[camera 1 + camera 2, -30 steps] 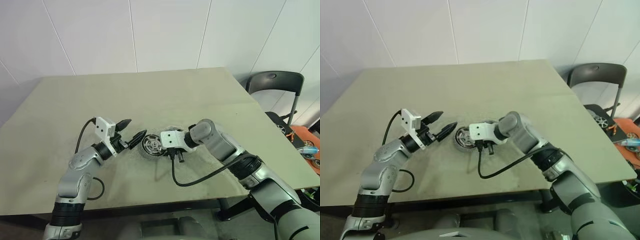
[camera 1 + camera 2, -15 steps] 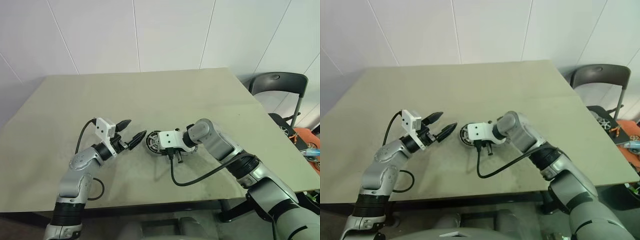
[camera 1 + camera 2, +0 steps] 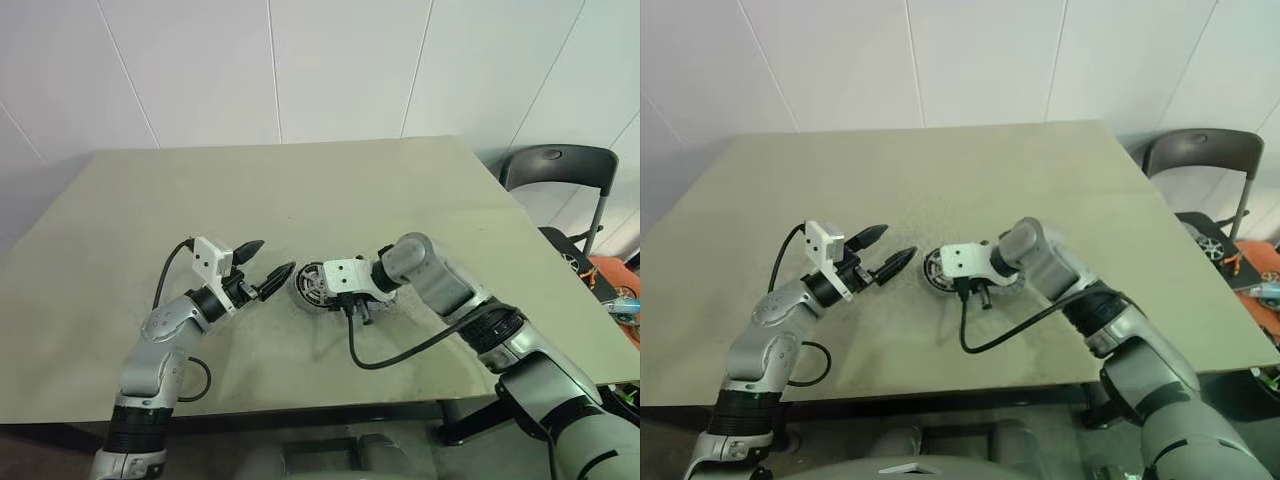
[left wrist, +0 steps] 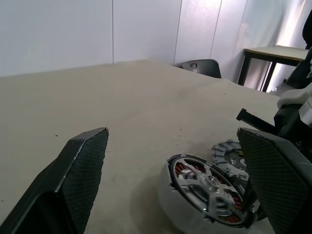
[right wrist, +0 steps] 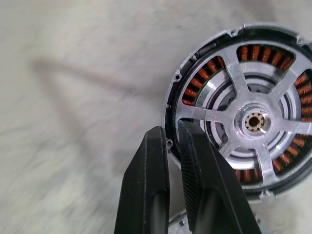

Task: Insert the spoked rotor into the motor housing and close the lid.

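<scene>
Spoked rotor [image 5: 246, 122] tilted on edge on the table [image 3: 330, 190], silver spokes and hub showing, copper windings visible between them. Seated in light-grey motor housing [image 4: 168, 195]. Right gripper [image 5: 168, 146] fingers clamped on the rim of rotor and housing, one finger either side. Left gripper [image 3: 262, 262] just beside the rotor, fingers wide apart, holding nothing. Second grey disc [image 4: 229, 152] flat on the table behind.

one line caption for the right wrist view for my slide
Right claw shut on the rim of the round silver-spoked rotor with copper windings, above the beige table.
</scene>
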{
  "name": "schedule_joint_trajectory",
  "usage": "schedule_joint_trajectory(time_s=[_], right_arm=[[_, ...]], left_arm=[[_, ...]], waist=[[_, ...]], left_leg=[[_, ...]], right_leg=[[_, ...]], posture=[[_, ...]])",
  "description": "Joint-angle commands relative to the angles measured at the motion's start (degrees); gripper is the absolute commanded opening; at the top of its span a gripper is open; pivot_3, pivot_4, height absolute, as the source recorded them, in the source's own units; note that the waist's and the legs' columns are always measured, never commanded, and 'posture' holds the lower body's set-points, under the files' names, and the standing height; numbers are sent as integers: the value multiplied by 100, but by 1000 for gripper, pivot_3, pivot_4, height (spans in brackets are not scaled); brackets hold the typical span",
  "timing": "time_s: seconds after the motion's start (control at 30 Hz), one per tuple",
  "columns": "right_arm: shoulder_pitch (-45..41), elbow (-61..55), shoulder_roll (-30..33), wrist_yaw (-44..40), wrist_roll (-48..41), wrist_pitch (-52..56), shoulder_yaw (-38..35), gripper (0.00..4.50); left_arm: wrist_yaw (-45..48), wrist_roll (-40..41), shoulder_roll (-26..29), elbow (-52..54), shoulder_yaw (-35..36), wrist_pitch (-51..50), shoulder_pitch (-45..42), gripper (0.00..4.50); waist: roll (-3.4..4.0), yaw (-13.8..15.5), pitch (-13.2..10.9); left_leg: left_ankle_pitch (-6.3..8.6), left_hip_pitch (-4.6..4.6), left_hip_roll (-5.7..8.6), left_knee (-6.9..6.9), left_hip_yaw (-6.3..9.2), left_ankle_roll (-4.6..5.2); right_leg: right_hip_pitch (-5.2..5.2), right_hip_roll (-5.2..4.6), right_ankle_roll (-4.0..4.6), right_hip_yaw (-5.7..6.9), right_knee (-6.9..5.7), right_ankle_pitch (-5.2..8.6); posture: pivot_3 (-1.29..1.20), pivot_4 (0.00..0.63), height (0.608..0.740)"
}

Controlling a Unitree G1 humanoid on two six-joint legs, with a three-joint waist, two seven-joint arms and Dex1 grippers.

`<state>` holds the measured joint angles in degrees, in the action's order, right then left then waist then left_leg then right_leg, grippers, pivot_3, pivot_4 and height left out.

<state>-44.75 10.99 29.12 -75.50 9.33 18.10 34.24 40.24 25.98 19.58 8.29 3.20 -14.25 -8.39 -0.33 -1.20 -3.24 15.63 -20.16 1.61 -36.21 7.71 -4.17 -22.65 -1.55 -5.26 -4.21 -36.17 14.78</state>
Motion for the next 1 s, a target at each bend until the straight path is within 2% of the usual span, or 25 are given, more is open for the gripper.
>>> schedule_joint_trajectory(time_s=[0.03, 0.17, 0.33, 0.4, 0.47, 0.6, 0.8, 0.93, 1.0], right_arm=[[-62, -196, 138, -409, -191, -143, -85, 65], [-85, -169, 173, -547, -196, -227, -72, 65], [-51, -124, 144, -680, -202, -207, -33, 65], [-21, -32, 134, -704, -180, -215, -5, 805], [9, 41, 133, -708, -149, -263, 9, 1324], [26, 65, -35, -641, -395, -80, -199, 2721], [-63, 16, -244, -615, -1456, 535, -1171, 2721], [-440, 444, -508, 58, -2179, 1129, -2283, 2721], [-540, 732, -317, 233, -2150, 1138, -2494, 2301]], left_arm=[[162, 148, 212, 337, 188, 56, 35, 4500], [334, 73, 575, 470, 150, -53, 260, 4500], [495, 265, 1118, 887, 174, -658, 652, 4500], [600, 311, 1348, 984, 105, -970, 844, 4500], [595, 204, 1447, 911, 56, -1013, 919, 4500], [486, 72, 1310, 640, 46, -860, 791, 4500], [533, -266, 1133, 73, -41, -373, 734, 4500], [718, -430, 1032, -431, -86, 120, 754, 4500], [798, -515, 964, -675, -123, 371, 731, 4500]], waist=[[0, 18, 0], [0, 25, 0], [2, 26, -1], [2, 17, -1], [4, 17, -2], [3, 18, -2], [4, 4, -3], [5, 10, -3], [5, 21, -3]], left_leg=[[0, -1, 0, 3, 0, 0], [0, -1, -1, 4, -2, 0], [0, -1, -1, 3, -4, 0], [0, 0, -2, 4, -4, 0], [0, 1, -2, 5, -5, 0], [0, 8, -3, -3, -5, 0], [0, 36, -8, 2, -10, 0], [0, 37, -8, 6, -11, 0], [0, 37, -8, 5, -12, 0]], right_leg=[[-3, 0, 0, 0, 0, 0], [-3, 1, 0, 1, -1, 0], [-3, 0, 1, 0, -1, 1], [-3, 1, 1, 0, -2, 1], [-3, 1, 1, -1, -2, 2], [6, 2, 3, 0, -3, 2], [24, 7, -1, -4, -8, 7], [22, 6, 11, -4, -8, -2], [22, 6, 11, -4, -8, -2]], posture=[[0, 0, 740], [0, 0, 740], [0, 0, 740], [0, 0, 740], [0, 0, 740], [0, 0, 740], [0, 0, 740], [0, 0, 740], [0, 0, 740]])
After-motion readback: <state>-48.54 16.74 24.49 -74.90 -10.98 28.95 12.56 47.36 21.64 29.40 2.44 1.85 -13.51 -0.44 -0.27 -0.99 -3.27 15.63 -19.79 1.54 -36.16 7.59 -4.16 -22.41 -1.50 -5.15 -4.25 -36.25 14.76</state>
